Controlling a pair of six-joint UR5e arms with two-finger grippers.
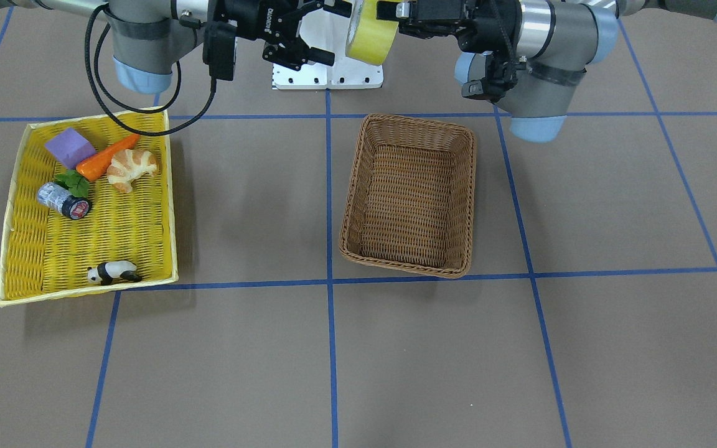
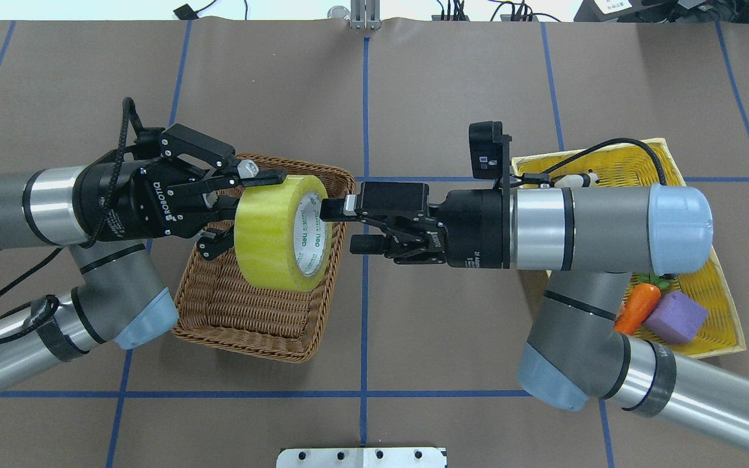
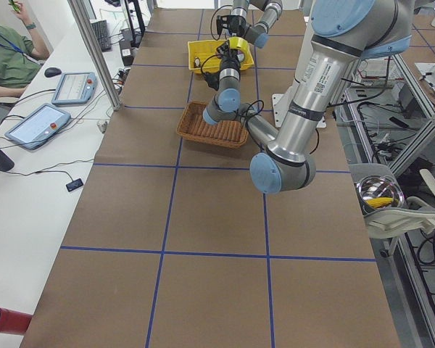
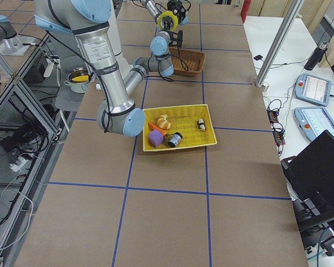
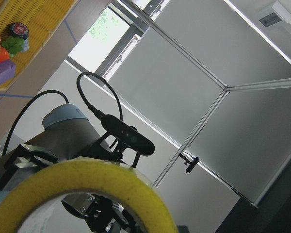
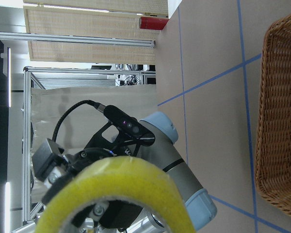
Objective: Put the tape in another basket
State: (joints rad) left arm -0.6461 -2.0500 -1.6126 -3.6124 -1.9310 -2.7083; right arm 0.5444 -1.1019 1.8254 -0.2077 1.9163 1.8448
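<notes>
Left gripper (image 2: 244, 209) clamps the tape (image 2: 277, 231) aloft near the basket (image 2: 251, 338), presumably for lowering in. Right gripper (image 2: 345, 226) jaws stand wide beside it.

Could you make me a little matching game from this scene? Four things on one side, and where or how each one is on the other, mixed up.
1. tape
2. wicker basket
3. panda
4. right gripper

A. lies in the yellow basket
B. open
C. stands on the table
D. gripped in the air by the left gripper

Pairs: 1-D, 2-C, 3-A, 4-B
</notes>
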